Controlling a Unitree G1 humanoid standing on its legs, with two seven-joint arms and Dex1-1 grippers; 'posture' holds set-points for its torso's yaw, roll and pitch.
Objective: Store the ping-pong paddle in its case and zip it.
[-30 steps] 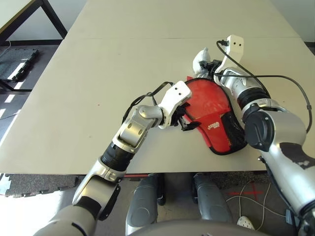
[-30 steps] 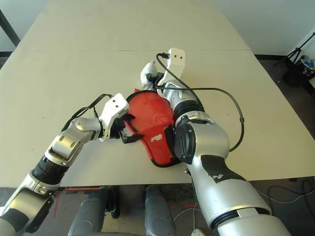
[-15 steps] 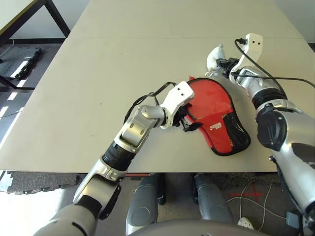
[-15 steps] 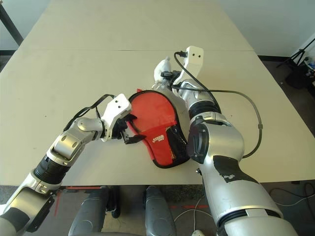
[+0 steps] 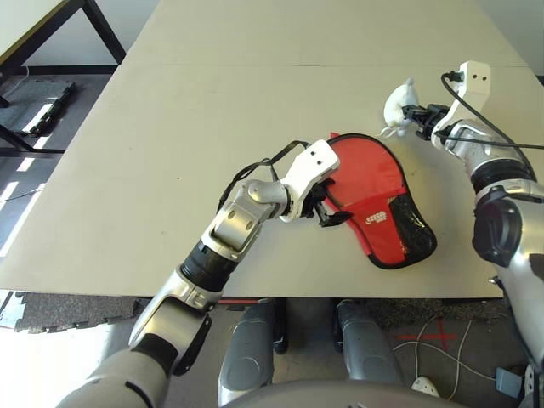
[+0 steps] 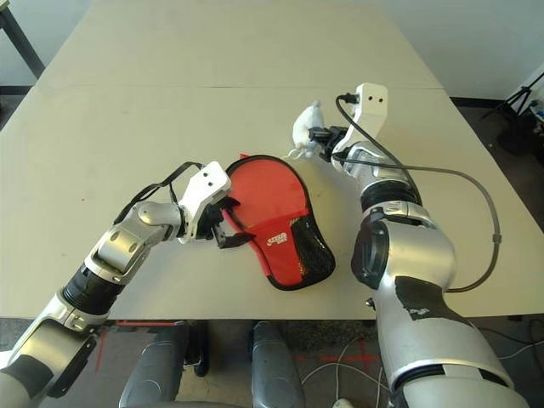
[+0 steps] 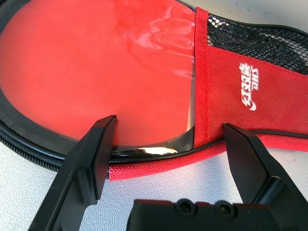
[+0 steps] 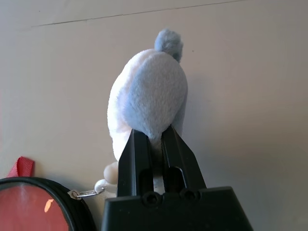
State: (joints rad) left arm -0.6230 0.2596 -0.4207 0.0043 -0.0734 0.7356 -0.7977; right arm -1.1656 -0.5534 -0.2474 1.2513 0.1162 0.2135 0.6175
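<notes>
slid farther to the right, away from the red case (image 5: 361,174), with the soft white toy (image 8: 154,94) pinched tight in the right gripper (image 8: 153,131). seems hooked to the zip by a little metal clip (image 8: 86,194), so maybe tugging it around the edge. can see what looks like the paddle (image 7: 96,67) tucked inside, flat on the table (image 5: 204,110). with the left gripper (image 7: 169,122), fingers spread wide at the case's left edge. probably need more pulling to shut it.
</notes>
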